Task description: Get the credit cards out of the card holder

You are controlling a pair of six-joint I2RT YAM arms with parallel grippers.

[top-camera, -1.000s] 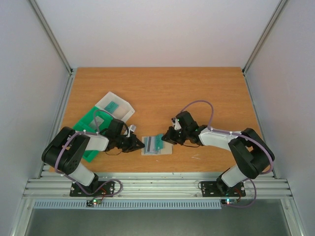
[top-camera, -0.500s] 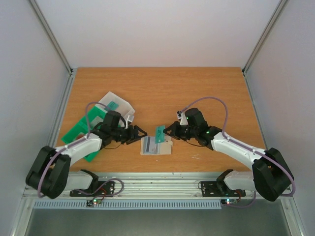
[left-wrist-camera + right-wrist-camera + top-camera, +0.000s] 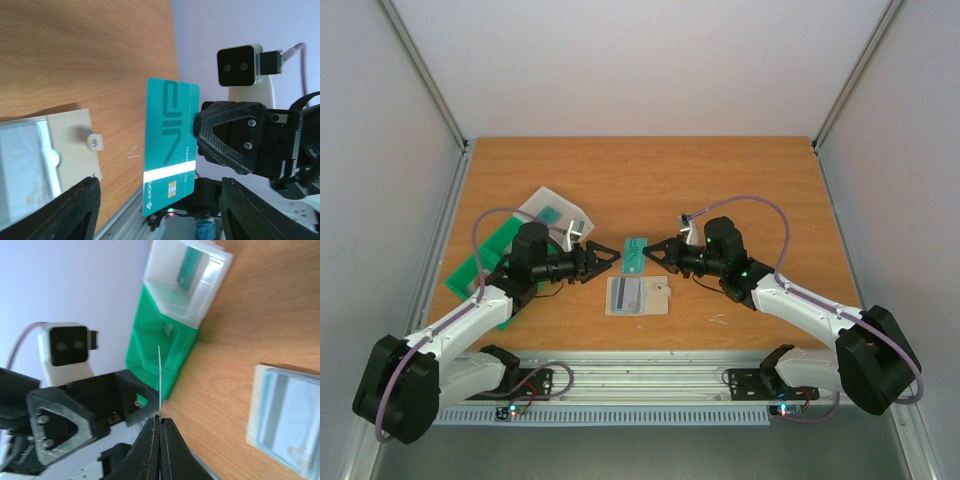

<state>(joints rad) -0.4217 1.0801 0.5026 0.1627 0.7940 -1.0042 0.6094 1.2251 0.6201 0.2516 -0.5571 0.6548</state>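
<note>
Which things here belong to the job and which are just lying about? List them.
Job: teal card, pinched in right claw; holder; open left claw.
Lying about: green tray; clear box.

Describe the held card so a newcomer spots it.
Middle of the wooden table, just beyond the card holder, the left tool and right tool face each other. The right one pinches a teal VIP card in the air between them, the only card in a grip.

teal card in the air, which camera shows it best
Left wrist: the teal card faces it flat, lettering, white stripe and chip all visible. The top view shows it small and far. The right wrist sees only its thin edge.
</note>
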